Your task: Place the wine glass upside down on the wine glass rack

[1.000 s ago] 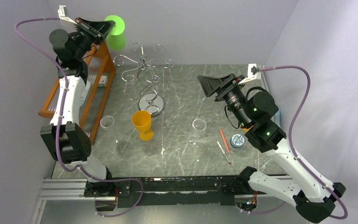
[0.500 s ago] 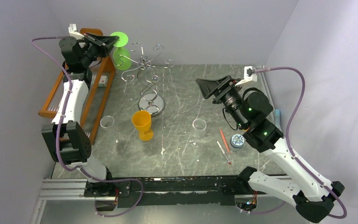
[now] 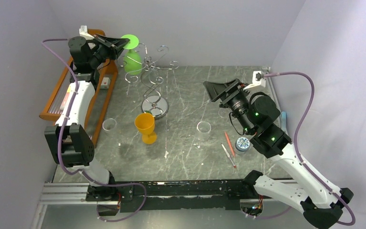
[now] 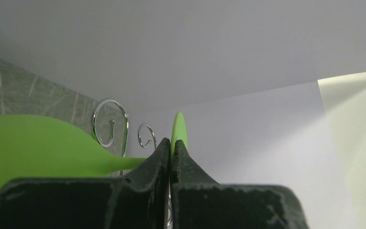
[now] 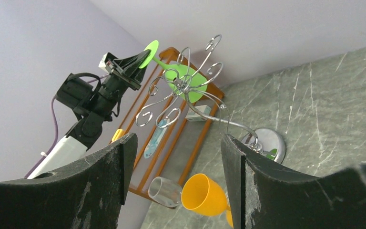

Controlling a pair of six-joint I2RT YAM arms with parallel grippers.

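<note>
Green wine glass (image 3: 132,62), silver rack (image 3: 153,106)

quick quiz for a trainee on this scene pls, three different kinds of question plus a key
1. True or false: the left gripper is shut on the foot of the upside-down green wine glass.
2. Where is the orange goblet?
A. upright on the table, near the round base of the wine glass rack
B. hanging from a hook arm
C. lying on its side in the wooden rack
3. Fill in: the right gripper has its jaws ____ and holds nothing.

Key: 1 true; 2 A; 3 open
</note>
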